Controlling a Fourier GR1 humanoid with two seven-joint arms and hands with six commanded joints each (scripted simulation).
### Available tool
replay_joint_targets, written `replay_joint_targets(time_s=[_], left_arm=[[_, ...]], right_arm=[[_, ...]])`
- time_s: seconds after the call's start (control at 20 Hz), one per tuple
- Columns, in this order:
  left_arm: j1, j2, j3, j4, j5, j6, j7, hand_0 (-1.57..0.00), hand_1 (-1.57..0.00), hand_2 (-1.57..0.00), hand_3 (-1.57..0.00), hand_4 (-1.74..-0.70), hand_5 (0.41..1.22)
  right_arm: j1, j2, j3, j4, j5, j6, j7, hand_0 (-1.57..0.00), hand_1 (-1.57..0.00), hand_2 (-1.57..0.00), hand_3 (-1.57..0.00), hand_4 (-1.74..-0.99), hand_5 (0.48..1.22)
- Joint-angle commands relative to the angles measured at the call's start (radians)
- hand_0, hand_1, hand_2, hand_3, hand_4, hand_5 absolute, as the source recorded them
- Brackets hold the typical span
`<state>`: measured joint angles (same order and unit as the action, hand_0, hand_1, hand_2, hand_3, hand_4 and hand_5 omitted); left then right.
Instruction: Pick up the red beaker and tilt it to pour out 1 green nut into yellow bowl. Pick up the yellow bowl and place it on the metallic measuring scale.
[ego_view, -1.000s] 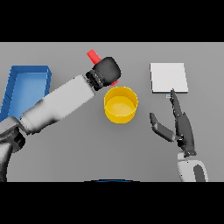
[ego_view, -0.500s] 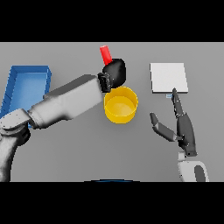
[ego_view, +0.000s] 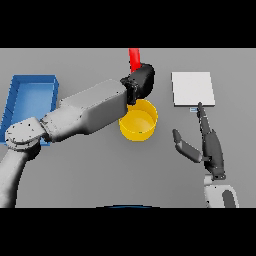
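My left hand is shut on the red beaker, whose upper part sticks up above the fingers; its lower part is hidden in the hand. The hand hovers over the far rim of the yellow bowl, which stands mid-table. The bowl's far-left edge is covered by my left forearm. The flat metallic measuring scale lies to the right of the bowl, further back. My right hand rests open at the lower right, fingers pointing toward the scale's near edge. No green nut shows.
A blue tray sits at the table's left side, partly behind my left arm.
My left hand has carried the red beaker to the right, from left of the bowl to above its far rim, and the beaker now stands more upright. The right hand has stayed still.
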<state>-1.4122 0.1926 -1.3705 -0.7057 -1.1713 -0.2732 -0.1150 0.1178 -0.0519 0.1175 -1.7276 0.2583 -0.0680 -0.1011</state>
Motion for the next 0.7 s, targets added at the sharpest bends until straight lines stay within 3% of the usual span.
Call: replay_joint_targets(time_s=[0.0, 0.2, 0.3, 0.5, 0.65], left_arm=[[-0.027, 0.008, -0.002, 0.014, 0.004, 0.001, -0.020, -1.57, -1.57, -1.57, -1.57, -1.72, 1.221], [-0.155, 0.061, 0.019, 0.082, 0.025, 0.038, -0.030, -1.57, -1.57, -1.57, -1.57, -1.73, 1.221], [-0.208, 0.095, 0.064, 0.132, 0.065, 0.080, -0.031, -1.57, -1.57, -1.57, -1.18, -1.73, 1.221], [-0.308, 0.128, 0.242, 0.339, 0.234, 0.114, 0.027, -1.57, -1.57, -1.57, -1.41, -1.73, 1.221], [-0.307, 0.188, 0.463, 0.450, 0.473, 0.131, 0.102, -1.57, -1.57, -1.57, -1.43, -1.74, 1.221]], right_arm=[[-0.005, -0.004, -0.011, 0.010, -0.011, 0.001, -0.006, 0.00, 0.00, 0.00, 0.00, -1.153, 0.636], [-0.005, 0.006, 0.006, 0.000, -0.011, 0.009, -0.031, 0.00, 0.00, 0.00, 0.00, -1.154, 0.654], [-0.014, 0.004, 0.009, 0.009, 0.006, 0.001, -0.028, 0.00, 0.00, 0.00, 0.00, -1.160, 0.660], [-0.022, 0.008, 0.009, 0.020, -0.010, 0.014, -0.025, 0.00, 0.00, 0.00, 0.00, -1.156, 0.658], [-0.035, -0.002, 0.012, 0.030, 0.039, -0.018, -0.007, 0.00, 0.00, 0.00, 0.00, -1.140, 0.637]])
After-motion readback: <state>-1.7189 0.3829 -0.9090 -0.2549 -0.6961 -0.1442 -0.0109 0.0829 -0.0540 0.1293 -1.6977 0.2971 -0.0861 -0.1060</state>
